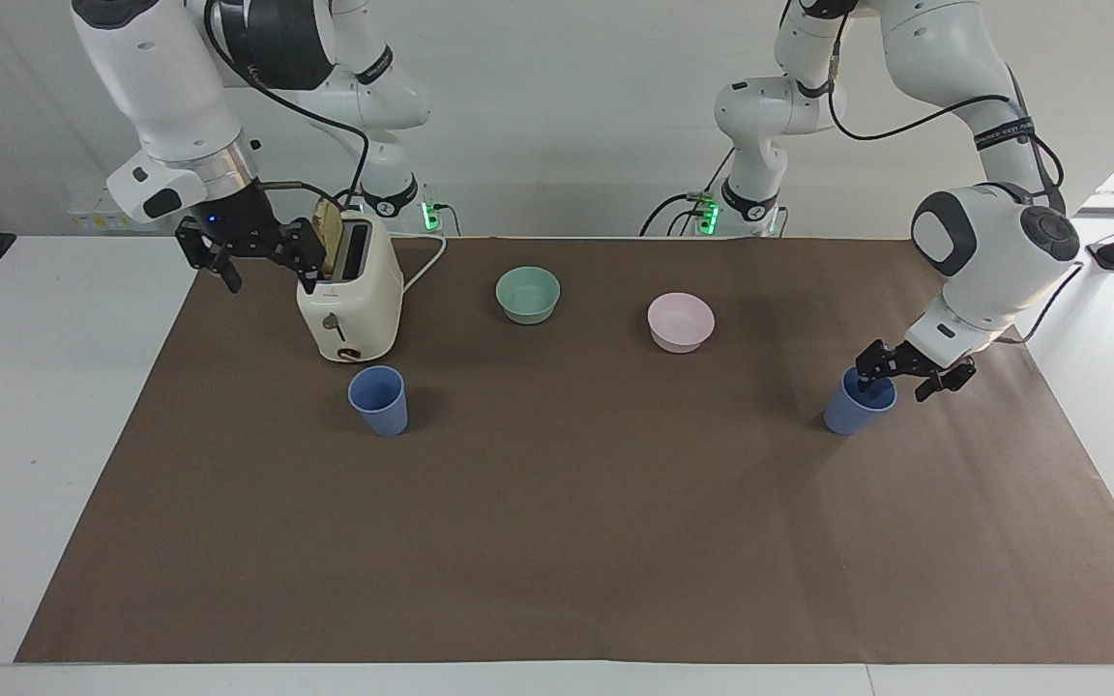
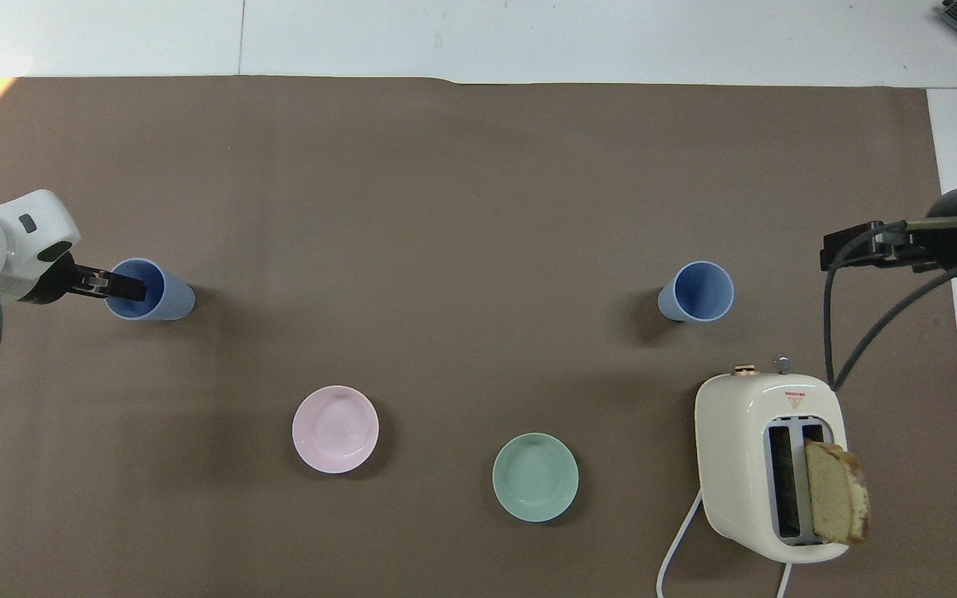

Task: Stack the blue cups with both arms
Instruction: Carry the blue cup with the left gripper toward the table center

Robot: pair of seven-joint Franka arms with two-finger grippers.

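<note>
One blue cup (image 1: 852, 408) (image 2: 159, 292) stands upright toward the left arm's end of the table. My left gripper (image 1: 894, 389) (image 2: 117, 286) is down at its rim, one finger inside the cup and the other outside, still apart. The other blue cup (image 1: 378, 399) (image 2: 699, 292) stands upright, a little farther from the robots than the toaster, with nothing touching it. My right gripper (image 1: 269, 280) (image 2: 840, 247) hangs open and empty in the air beside the toaster, over the mat's edge at the right arm's end.
A cream toaster (image 1: 349, 304) (image 2: 765, 465) with a bread slice (image 1: 328, 237) (image 2: 836, 502) sticking out stands near the right arm. A teal bowl (image 1: 528, 293) (image 2: 535, 477) and a pink bowl (image 1: 681, 321) (image 2: 336, 429) sit nearer the robots. A brown mat (image 1: 557, 541) covers the table.
</note>
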